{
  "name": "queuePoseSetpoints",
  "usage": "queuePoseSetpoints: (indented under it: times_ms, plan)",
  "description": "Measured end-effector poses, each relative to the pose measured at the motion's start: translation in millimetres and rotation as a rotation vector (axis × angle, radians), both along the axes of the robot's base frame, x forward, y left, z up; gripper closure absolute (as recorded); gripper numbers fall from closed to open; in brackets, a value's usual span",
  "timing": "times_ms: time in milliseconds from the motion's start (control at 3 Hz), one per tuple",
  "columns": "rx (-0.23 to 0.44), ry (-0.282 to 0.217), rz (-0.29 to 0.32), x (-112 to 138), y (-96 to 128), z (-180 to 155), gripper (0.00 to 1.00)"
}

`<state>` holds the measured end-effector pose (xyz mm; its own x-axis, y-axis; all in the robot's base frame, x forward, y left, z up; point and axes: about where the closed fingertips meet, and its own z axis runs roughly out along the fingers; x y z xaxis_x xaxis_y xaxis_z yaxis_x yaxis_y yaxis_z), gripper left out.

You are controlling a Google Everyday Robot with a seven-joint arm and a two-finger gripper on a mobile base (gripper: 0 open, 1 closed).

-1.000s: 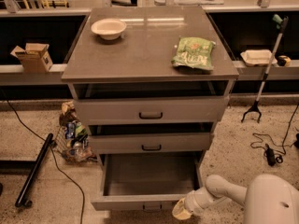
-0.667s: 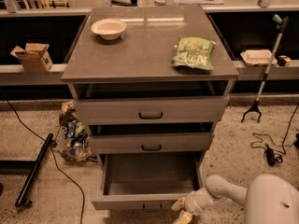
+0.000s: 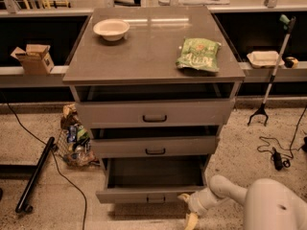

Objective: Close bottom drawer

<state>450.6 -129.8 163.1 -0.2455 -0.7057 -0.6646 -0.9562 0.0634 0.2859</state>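
Note:
The bottom drawer (image 3: 148, 195) is the lowest of three in the grey cabinet. It stands pulled out, with its dark inside showing and a small dark handle on its front panel. My gripper (image 3: 187, 208) is on the white arm at the lower right. It sits at the right end of that front panel, close to or touching it. Its yellowish fingers (image 3: 191, 220) are spread apart and hold nothing.
The middle drawer (image 3: 155, 146) and top drawer (image 3: 154, 113) stick out slightly. A bowl (image 3: 111, 29) and a green bag (image 3: 198, 54) lie on the cabinet top. A basket of litter (image 3: 74, 143) and a black pole (image 3: 34, 174) are on the floor at left, cables and a grabber tool (image 3: 273, 75) at right.
The bottom drawer's front panel has moved back toward the cabinet a little. My gripper has moved with it, slightly left and forward.

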Motion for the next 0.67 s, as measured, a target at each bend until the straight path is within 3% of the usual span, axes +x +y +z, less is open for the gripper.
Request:
queuePoseSetpoints:
  times_ms: [333,667]
  plan:
    - [0.046,-0.033,0.11,27,22,-19,0.03]
    - [0.061,-0.12,0.162,77,30,-23,0.21]
